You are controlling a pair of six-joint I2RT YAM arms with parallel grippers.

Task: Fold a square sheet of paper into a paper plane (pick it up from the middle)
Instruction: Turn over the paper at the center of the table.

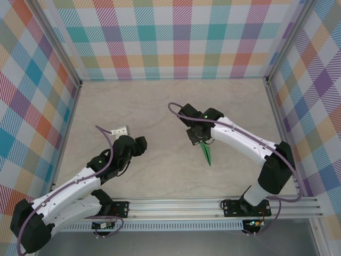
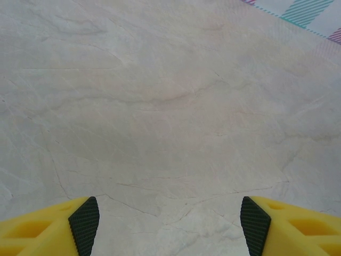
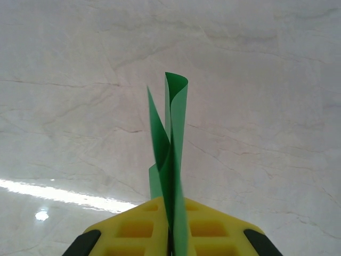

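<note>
Paper plane, one, pinched in right tool; left tool wide

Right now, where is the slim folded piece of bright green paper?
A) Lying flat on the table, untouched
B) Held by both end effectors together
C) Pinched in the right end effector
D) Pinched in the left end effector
C: the slim folded piece of bright green paper stands pinched between the closed yellow jaws of the right end effector, while the left end effector is open over the pale table with nothing in it.
</note>
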